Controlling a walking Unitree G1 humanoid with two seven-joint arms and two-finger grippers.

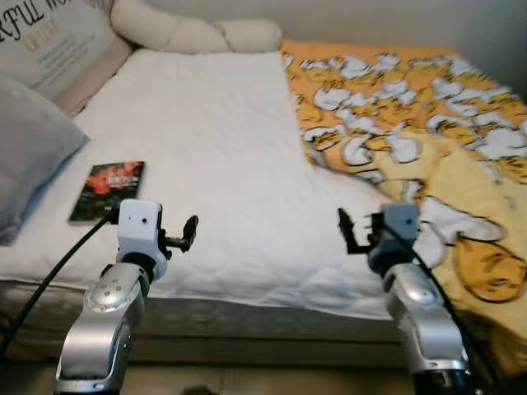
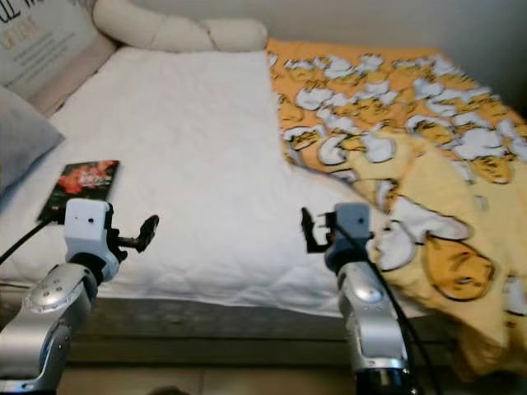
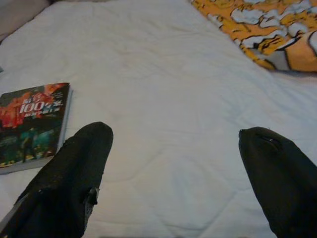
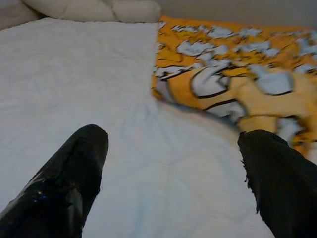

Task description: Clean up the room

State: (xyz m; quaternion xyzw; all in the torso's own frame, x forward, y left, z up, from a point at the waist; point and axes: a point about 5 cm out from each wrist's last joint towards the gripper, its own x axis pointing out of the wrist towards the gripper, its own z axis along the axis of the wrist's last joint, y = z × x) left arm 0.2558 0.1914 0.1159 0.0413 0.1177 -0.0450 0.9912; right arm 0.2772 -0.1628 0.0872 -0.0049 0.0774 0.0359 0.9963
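Both my left gripper (image 3: 173, 173) and right gripper (image 4: 173, 173) hover with fingers spread above the near edge of the white bed (image 1: 206, 123). Just beyond my left gripper lies 1 book (image 1: 108, 190), while the duck-print blanket (image 1: 412, 107) covers the bed's right side.

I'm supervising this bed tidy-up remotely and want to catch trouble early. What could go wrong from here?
1. The book lies flat on the soft white mattress cover, so the left gripper, its fingers open, may dig into or bunch the fabric when trying to get under it.
2. The yellow duck blanket is crumpled and hangs over the bed's edge; the open right gripper could pull it further off.
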